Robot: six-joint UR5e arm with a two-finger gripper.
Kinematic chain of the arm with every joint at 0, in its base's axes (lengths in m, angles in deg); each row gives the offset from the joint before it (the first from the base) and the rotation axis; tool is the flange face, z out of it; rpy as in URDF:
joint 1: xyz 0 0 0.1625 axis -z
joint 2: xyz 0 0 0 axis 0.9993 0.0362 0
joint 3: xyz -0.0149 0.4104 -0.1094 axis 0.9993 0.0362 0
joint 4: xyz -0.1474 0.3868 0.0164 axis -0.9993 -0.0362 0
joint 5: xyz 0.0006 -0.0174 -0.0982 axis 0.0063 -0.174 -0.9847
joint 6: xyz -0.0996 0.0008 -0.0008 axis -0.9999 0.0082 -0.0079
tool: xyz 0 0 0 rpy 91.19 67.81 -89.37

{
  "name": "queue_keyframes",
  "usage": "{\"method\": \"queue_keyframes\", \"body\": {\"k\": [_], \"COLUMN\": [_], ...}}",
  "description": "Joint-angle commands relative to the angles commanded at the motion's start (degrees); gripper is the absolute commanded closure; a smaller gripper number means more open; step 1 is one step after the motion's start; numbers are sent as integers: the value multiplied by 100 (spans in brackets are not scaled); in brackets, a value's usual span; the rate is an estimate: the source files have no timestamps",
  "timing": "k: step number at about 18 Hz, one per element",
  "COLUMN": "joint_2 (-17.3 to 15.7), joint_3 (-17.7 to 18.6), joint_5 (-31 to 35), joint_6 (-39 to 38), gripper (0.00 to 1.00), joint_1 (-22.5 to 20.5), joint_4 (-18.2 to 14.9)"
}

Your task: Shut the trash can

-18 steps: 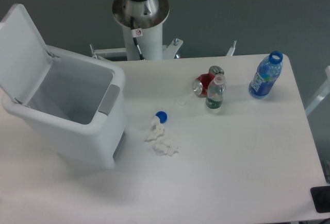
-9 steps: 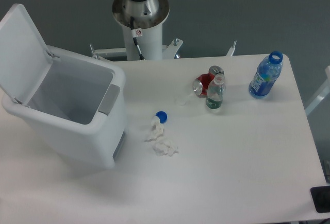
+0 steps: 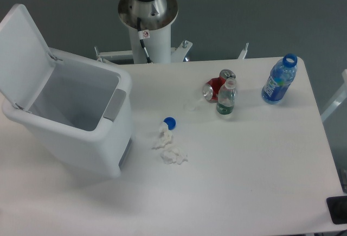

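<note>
White tabletop (image 3: 255,171) fills most of the view, with a grey floor behind it. At the far left stands the trash can (image 3: 81,138), a big white rectangular bin set at an angle to the table edges: its long axis runs from upper left to lower right, and its grey push tab (image 3: 114,104) faces right, toward the middle of the table. Its lid (image 3: 23,51) is swung up and back on the hinge, leaning to the upper left, so the bin is open and the inside shows.

Just right of the bin lie a blue bottle cap (image 3: 169,122) and crumpled white tissue (image 3: 171,150). Farther right, a red can (image 3: 216,87) lies beside a small clear bottle (image 3: 226,98) that stands upright and touches it. Near the right edge stands a blue bottle (image 3: 279,80) without a cap.

Behind the table rises the arm's base column (image 3: 147,19); the gripper is out of frame, so its state cannot be seen.
</note>
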Motion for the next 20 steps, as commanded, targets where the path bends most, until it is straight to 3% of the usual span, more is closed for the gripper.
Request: {"method": "queue_keyframes", "body": {"k": [20], "joint_2": [-79], "joint_3": [185], "joint_5": [475], "joint_6": [176], "gripper": [67], "joint_1": [-158], "joint_4": [-53]}}
